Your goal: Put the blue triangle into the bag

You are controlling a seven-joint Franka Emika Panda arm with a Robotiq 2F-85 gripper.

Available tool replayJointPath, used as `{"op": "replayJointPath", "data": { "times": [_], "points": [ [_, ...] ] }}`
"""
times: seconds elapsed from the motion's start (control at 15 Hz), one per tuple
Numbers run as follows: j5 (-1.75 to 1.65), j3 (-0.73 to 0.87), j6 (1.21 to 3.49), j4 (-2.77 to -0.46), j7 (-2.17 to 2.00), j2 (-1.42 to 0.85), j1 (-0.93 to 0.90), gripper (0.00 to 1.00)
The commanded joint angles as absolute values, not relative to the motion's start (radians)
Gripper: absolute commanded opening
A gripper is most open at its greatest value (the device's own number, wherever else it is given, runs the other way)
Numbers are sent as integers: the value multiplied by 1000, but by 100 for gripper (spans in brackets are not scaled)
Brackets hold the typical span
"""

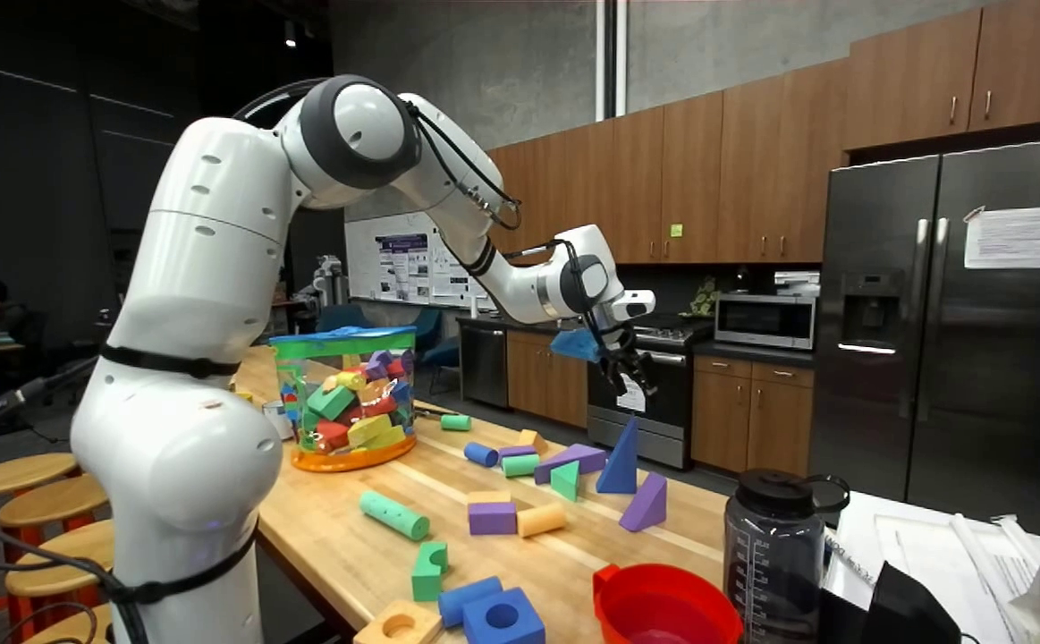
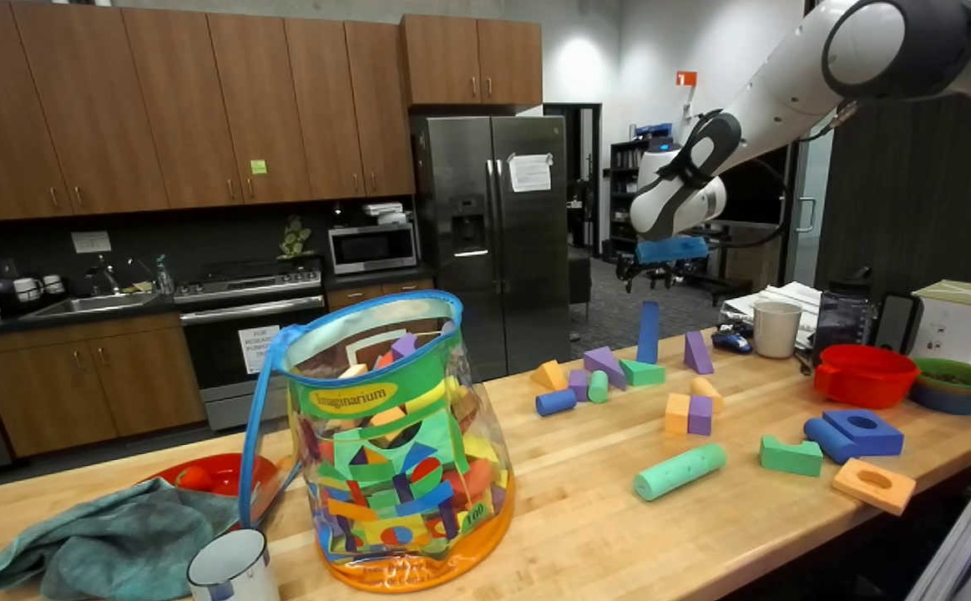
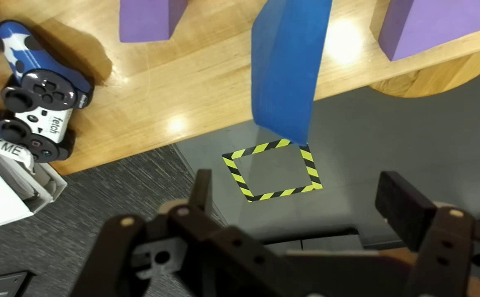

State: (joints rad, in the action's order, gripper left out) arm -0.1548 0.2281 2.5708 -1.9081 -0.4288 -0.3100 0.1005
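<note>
The blue triangle (image 1: 620, 461) is a tall pointed block standing upright near the table's far edge among other blocks. It also shows in an exterior view (image 2: 649, 334) and at the top of the wrist view (image 3: 287, 70). The clear bag (image 2: 418, 367) with a green band, blue rim and orange base stands on the table, its top open and many blocks inside. It also shows in an exterior view (image 1: 341, 344). My gripper (image 3: 295, 194) is open and empty. In both exterior views the gripper (image 1: 629, 371) (image 2: 650, 274) hangs in the air above the blue triangle, apart from it.
Purple slanted blocks (image 1: 645, 503) (image 1: 573, 461) and a green wedge (image 1: 566, 480) stand close to the triangle. Game controllers (image 3: 43, 90) lie nearby. A red bowl (image 2: 865, 376), a dark bottle (image 1: 774, 555) and a white mug (image 2: 776, 328) stand farther along.
</note>
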Motion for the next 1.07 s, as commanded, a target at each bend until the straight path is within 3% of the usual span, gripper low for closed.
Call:
{"op": "replayJointPath", "data": {
  "times": [0.0,1.0],
  "points": [
    [-183,264,2572,-1902,-475,-333,83,100],
    [-206,284,2579,-1939,-511,-391,29,100]
  ]
}}
